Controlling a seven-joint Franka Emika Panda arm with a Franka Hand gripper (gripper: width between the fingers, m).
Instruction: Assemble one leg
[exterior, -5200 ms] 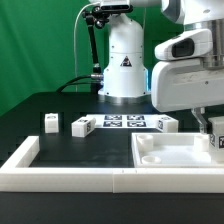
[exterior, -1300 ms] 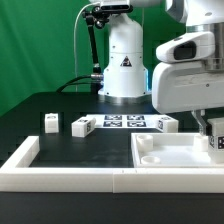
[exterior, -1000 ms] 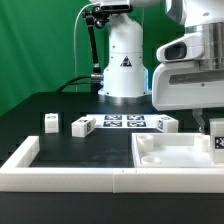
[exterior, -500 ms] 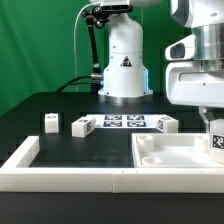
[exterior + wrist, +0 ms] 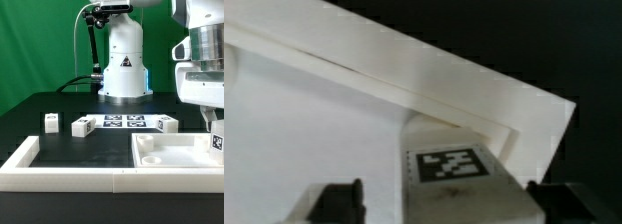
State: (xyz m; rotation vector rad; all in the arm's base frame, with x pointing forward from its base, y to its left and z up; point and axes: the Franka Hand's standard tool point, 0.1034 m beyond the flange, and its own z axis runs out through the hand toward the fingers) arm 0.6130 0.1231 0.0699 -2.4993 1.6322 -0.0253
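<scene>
A leg [image 5: 217, 141], a short white post with a black-and-white tag, stands upright in the corner of the large white panel [image 5: 170, 153] at the exterior view's right. My gripper [image 5: 215, 127] hangs just above and around it. In the wrist view the leg [image 5: 450, 165] sits between my dark fingers [image 5: 343, 200]. A gap shows between one finger and the leg, so the jaws stand open around it. My gripper [image 5: 452, 204] holds nothing. Three more legs lie on the black table: two to the left [image 5: 50, 122] [image 5: 83, 125] and one [image 5: 166, 123] behind the panel.
The marker board [image 5: 122, 122] lies flat between the loose legs. A white L-shaped rail [image 5: 60, 172] runs along the front and left of the work area. The robot base [image 5: 125, 65] stands at the back before a green backdrop.
My hand has turned about the leg. The leg stays upright in the panel corner. The loose legs have not moved.
</scene>
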